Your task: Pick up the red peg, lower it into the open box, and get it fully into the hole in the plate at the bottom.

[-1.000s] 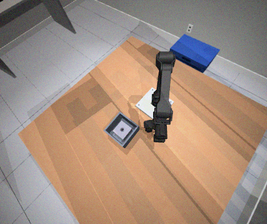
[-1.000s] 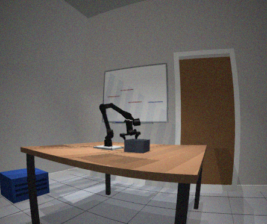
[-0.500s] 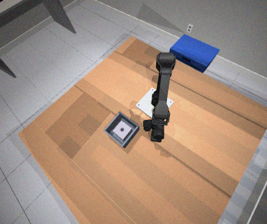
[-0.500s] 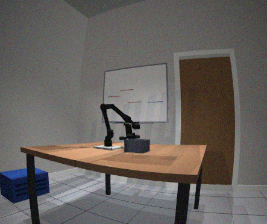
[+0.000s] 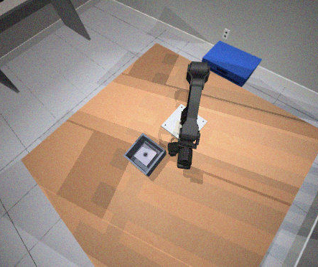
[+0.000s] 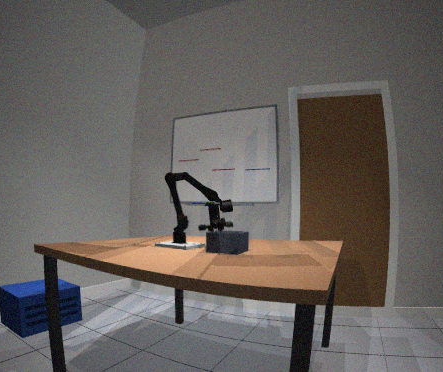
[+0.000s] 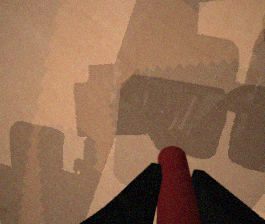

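Observation:
The red peg (image 7: 175, 200) stands between the two black fingers in the wrist view, with its rounded end sticking out past the tips. My gripper (image 7: 174, 176) (image 6: 216, 228) is shut on the peg. In the top view the arm hides the fingertips and the peg; in the exterior view the peg cannot be made out. The dark grey open box (image 5: 157, 162) (image 6: 227, 242) stands on the table, to the left of the gripper in the top view. The pale plate (image 5: 149, 148) at its bottom shows a dark round hole, with no peg in it.
The white base plate (image 5: 172, 120) (image 6: 193, 246) lies under the arm's foot, close to the box. The box's raised walls stand beside the gripper. A blue case (image 5: 232, 59) (image 6: 40, 305) stands on the floor beyond the wooden table (image 5: 196, 215) (image 6: 123, 257).

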{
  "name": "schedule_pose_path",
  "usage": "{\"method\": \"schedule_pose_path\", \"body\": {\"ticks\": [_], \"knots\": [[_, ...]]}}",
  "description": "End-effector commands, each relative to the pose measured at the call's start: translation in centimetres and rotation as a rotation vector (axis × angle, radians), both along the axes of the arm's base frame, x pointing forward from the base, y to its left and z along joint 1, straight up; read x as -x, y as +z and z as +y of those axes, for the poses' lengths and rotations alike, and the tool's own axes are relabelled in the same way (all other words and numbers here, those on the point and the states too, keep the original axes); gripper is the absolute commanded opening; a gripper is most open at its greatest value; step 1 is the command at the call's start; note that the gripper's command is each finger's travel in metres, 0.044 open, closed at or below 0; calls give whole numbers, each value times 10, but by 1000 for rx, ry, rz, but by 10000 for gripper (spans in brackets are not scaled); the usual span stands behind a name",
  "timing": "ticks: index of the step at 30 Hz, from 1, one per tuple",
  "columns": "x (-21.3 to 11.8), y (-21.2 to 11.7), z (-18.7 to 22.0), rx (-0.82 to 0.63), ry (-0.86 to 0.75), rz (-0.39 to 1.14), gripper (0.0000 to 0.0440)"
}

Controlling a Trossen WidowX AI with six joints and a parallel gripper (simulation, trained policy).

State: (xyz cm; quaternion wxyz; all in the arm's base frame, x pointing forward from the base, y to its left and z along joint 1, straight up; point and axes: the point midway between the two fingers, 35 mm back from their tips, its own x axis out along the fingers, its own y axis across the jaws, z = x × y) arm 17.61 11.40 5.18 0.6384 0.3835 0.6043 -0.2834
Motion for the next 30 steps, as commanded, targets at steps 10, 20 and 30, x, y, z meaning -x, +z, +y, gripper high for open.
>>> {"method": "schedule_pose_path", "body": {"ticks": [10,20,30], "knots": [[-26,50,-23,78,63,-154,0],[-51,87,-47,135,56,-234,0],[-76,99,-81,182,4,-257,0]]}}
